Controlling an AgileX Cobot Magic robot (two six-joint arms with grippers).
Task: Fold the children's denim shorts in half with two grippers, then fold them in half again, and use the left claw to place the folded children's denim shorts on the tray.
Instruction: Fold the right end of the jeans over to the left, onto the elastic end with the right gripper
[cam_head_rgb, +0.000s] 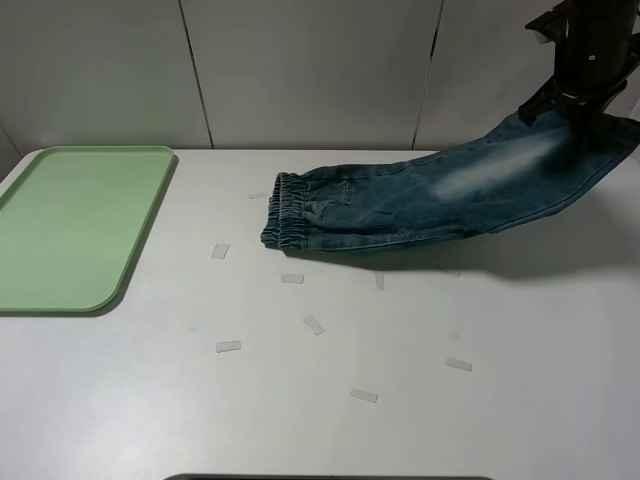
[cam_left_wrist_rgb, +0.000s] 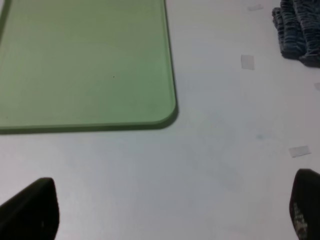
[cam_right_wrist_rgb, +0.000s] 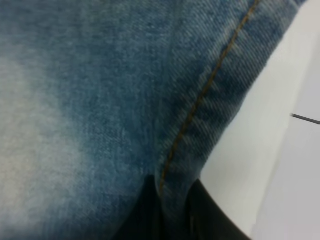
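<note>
At upper right, the cropped right gripper (cam_head_rgb: 572, 112) pinches the denim shorts (cam_head_rgb: 420, 195). Of the left gripper (cam_left_wrist_rgb: 167, 212), only spread fingertips (cam_left_wrist_rgb: 30, 210) show.

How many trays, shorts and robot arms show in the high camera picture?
tray: 1
shorts: 1
robot arm: 1
Total: 3

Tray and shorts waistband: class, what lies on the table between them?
Between tray and shorts, just bare table with two small pale strips, clearest in the high view.
</note>
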